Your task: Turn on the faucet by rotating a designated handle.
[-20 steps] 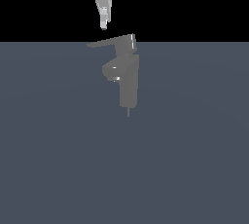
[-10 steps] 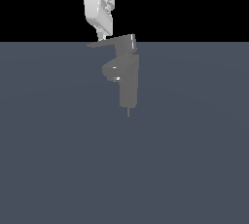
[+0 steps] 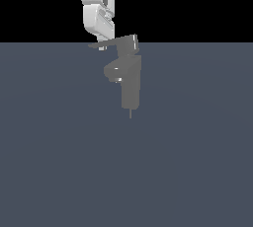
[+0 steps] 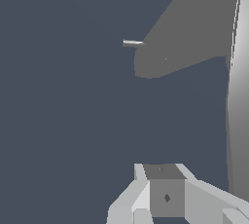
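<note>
The grey faucet (image 3: 131,85) stands upright on the dark floor, its short rounded spout (image 3: 112,70) pointing toward the exterior view's left. The handle (image 3: 117,42), a thin flat lever, runs from its slanted cap toward the exterior view's left. My white gripper (image 3: 102,46) hangs straight down behind the lever's outer end, its tips just below the lever and its fingers together with nothing held. I cannot tell whether they touch it. In the wrist view the closed fingers (image 4: 165,196) sit low, and a flat grey faucet part (image 4: 185,33) tapers to a rounded tip beyond them.
A dark blue-grey floor (image 3: 59,162) spreads all around the faucet. A thin pin (image 3: 130,114) sticks out under the faucet body. A pale grey strip (image 4: 238,101) runs along one side of the wrist view.
The gripper has come down from above until its tips reach just below the outer end of the lever. The lever and faucet look unmoved.
</note>
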Controlling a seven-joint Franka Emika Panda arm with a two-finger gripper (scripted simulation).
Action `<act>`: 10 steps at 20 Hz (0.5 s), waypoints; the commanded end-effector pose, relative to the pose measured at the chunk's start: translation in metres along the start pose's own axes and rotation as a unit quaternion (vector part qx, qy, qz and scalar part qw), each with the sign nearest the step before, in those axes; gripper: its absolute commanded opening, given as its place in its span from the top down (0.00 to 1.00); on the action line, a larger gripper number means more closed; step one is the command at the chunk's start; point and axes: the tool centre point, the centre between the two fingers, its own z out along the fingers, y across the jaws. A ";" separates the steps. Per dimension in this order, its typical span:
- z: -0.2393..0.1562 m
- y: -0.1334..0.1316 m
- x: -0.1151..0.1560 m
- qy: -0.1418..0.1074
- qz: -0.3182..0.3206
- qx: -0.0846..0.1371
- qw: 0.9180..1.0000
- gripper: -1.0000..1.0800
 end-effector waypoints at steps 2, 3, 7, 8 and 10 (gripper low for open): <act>0.000 -0.001 0.000 0.000 0.002 0.000 1.000 1.00; 0.000 -0.001 0.000 0.000 0.002 0.000 1.000 1.00; 0.000 0.006 0.000 0.000 0.002 0.000 1.000 1.00; 0.000 0.008 -0.001 0.000 0.002 0.000 1.000 1.00; 0.001 0.012 -0.001 0.000 0.002 0.000 1.000 1.00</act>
